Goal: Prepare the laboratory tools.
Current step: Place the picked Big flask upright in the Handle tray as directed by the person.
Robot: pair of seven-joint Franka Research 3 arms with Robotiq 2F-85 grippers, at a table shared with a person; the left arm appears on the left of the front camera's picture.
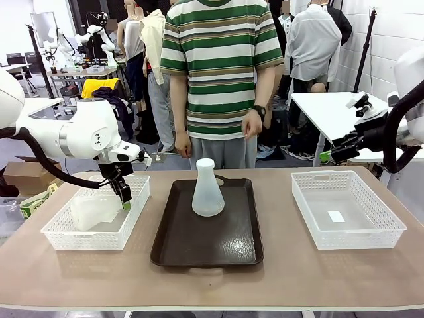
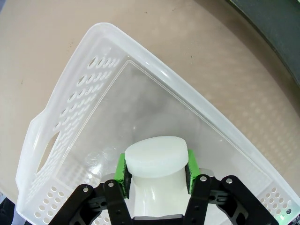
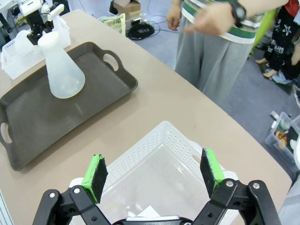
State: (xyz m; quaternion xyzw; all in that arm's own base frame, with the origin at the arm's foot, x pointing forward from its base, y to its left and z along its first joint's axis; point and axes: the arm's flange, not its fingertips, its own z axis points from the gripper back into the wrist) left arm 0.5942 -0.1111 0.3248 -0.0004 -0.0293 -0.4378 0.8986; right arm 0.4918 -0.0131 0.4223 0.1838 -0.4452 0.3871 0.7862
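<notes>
Frosted, translucent plastic forms the conical flask (image 2: 154, 161) lying in the left perforated white basket (image 1: 63, 232), its neck clamped by the left gripper (image 1: 124, 197). A second flask (image 1: 207, 191) stands upright on the dark brown tray (image 1: 199, 248). The right gripper (image 3: 154, 173) is held open above the right basket (image 1: 391, 235) on the counter (image 1: 278, 285).

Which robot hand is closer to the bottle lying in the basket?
Left. The left end effector is shut on the neck of the flask lying in the left basket. The right end effector hangs open over the far right basket.
</notes>
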